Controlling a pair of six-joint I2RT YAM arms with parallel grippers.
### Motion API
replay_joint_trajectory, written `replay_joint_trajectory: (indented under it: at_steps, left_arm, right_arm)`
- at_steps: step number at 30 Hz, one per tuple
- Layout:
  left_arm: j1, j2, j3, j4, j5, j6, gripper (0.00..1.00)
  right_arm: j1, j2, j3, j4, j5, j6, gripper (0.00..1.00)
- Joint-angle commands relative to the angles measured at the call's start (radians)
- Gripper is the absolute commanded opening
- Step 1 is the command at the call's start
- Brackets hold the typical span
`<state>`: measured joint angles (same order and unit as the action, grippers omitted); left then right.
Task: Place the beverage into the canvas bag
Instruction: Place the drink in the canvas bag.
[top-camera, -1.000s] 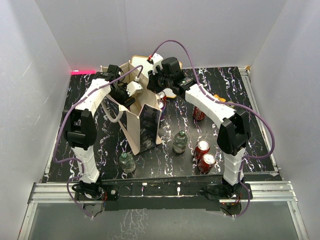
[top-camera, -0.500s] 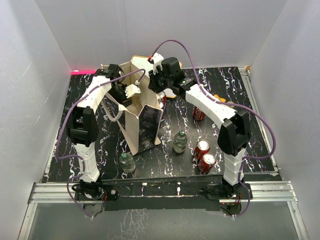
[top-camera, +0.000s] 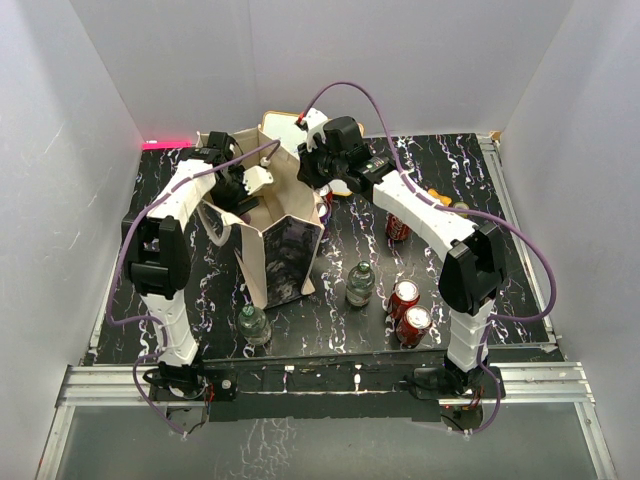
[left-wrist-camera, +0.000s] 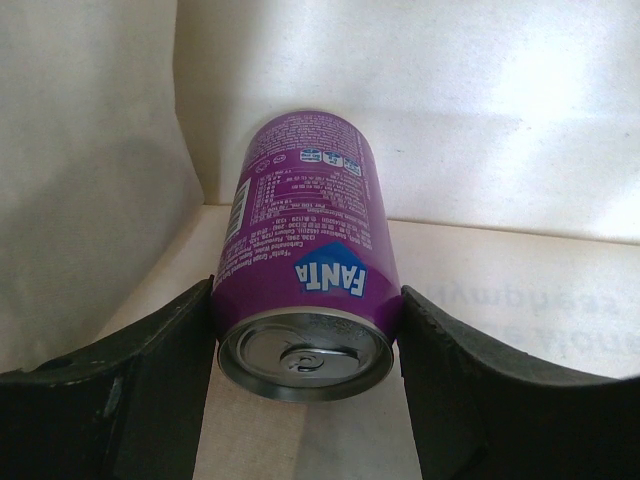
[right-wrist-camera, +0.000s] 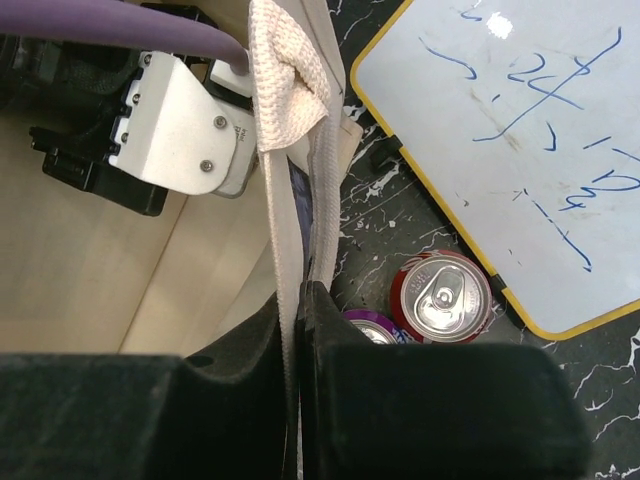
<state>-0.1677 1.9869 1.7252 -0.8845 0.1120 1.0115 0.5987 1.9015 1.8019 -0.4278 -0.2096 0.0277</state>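
**A:** Left wrist view has the purple Fanta can (left-wrist-camera: 305, 250) roughly upright deep inside the canvas bag (left-wrist-camera: 90, 150). Its lid points toward six o'clock and its base toward twelve, with beige cloth behind and beneath it.

**B:** And the left gripper (left-wrist-camera: 307, 296)?

**A:** Closed on the can at can width. One dark finger presses its flank at nine o'clock, the other at three. Whether the can bears on the bag floor, I cannot tell.

**B:** So the step in hand looks like the release. I would ease it down until the floor takes the weight, then part the fingers evenly so it doesn't tip. After that, lift straight out through the mouth without catching the cloth.

**A:** The mouth depends on the right gripper (right-wrist-camera: 298, 305). It is clamped tight on the bag's rim and strap, at about two o'clock of the opening seen from above.

**B:** It should hold there until the left arm is out. What's outside the bag?

**A:** A red can (right-wrist-camera: 447, 297) sits at four o'clock of that pinch and the white board (right-wrist-camera: 520, 150) at two o'clock. A green bottle (top-camera: 360, 283) stands on the table (top-camera: 470, 200) at four o'clock of the bag.
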Motion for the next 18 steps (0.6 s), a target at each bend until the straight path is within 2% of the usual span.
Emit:
replay_joint_trajectory:
  at_steps: [1,8,18]
  left_arm:
    - [0.019,-0.084,-0.088,0.116,-0.12,-0.075,0.0]
    - [0.019,-0.074,-0.133,0.146,-0.173,-0.133,0.01]
    - [0.019,-0.054,-0.133,0.1,-0.145,-0.238,0.26]
  right_arm:
    - [-0.004,-0.077,0.006,0.032,0.003,-0.033,0.08]
    - [-0.004,-0.079,-0.014,0.029,-0.005,-0.034,0.08]
    - [-0.004,-0.07,-0.015,0.027,-0.025,-0.043,0.08]
